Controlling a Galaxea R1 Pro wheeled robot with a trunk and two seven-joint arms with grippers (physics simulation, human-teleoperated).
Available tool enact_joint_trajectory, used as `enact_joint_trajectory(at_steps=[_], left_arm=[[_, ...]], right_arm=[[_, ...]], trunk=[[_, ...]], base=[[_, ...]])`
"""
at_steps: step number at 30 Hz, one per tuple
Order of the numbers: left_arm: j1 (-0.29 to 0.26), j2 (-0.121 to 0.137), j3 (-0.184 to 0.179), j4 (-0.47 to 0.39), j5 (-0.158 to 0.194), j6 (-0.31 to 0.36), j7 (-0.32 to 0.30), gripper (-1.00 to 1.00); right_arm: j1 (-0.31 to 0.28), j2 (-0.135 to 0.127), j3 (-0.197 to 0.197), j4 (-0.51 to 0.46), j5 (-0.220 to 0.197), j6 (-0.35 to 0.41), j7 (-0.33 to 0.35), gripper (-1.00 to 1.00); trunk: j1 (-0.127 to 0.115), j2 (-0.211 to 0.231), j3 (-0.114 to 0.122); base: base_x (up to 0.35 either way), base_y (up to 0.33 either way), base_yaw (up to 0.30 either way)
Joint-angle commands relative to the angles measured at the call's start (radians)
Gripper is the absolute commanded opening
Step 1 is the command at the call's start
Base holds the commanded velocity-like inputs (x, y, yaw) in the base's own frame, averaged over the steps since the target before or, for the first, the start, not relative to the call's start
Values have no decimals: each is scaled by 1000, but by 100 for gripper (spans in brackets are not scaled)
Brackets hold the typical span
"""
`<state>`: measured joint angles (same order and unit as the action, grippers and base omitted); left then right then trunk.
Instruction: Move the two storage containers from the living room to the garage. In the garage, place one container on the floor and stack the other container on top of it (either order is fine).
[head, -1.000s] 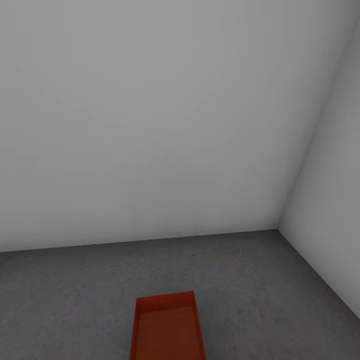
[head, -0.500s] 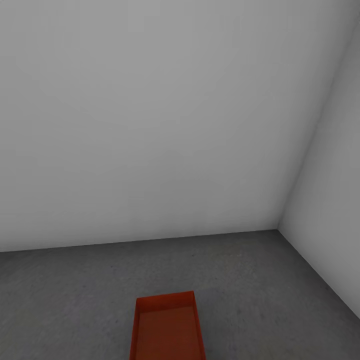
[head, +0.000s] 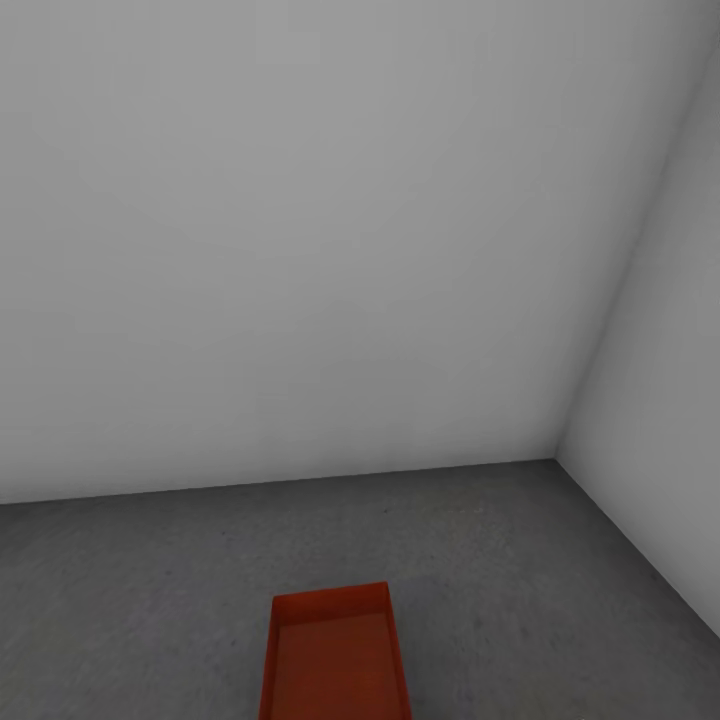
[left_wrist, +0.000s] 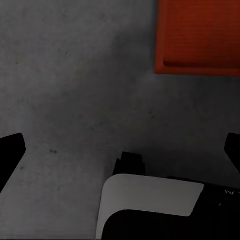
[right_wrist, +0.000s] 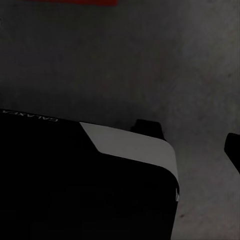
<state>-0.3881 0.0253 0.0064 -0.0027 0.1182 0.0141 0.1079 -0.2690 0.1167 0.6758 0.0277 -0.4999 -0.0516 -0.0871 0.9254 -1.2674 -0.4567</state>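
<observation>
The left claw (left_wrist: 120, 145) hangs with fingertips spread wide over bare concrete floor (left_wrist: 75, 75), holding nothing; the right claw's state I cannot tell. One storage container (head: 335, 655) sits on the floor, well clear of both garage walls (head: 300, 250)

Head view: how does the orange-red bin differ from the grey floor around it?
Colour: the orange-red rectangular plastic bin is bright and even, while the dark grey concrete floor is mottled.
Shape: the bin has thin raised walls and an open top, while the floor is flat.
Extent: the bin covers a small patch at the view's lower edge, and the floor spreads around it.
Shared: both look matte.
</observation>
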Motion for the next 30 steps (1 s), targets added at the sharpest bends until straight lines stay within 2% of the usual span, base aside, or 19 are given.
enact_joint_trajectory(at_steps=[1, 11, 19, 30], left_arm=[[2, 1, 0, 0, 9, 2, 1, 100], [4, 1, 0, 0, 9, 4, 5, 100], [10, 1, 0, 0, 9, 4, 3, 100], [16, 1, 0, 0, 9, 1, 0, 100]], right_arm=[[-1, 1, 8, 3, -9, -5, -2, 100], [-1, 1, 8, 3, -9, -6, -9, 100], [-1, 1, 8, 3, -11, -8, -11, 100], [-1, 1, 8, 3, -12, -2, -13, 100]], trunk=[[0, -1, -1], [0, -1, -1], [0, -1, -1], [0, -1, -1]], base=[[-53, 0, 0], [-233, 0, 0], [-40, 0, -8], [-2, 0, -214]])
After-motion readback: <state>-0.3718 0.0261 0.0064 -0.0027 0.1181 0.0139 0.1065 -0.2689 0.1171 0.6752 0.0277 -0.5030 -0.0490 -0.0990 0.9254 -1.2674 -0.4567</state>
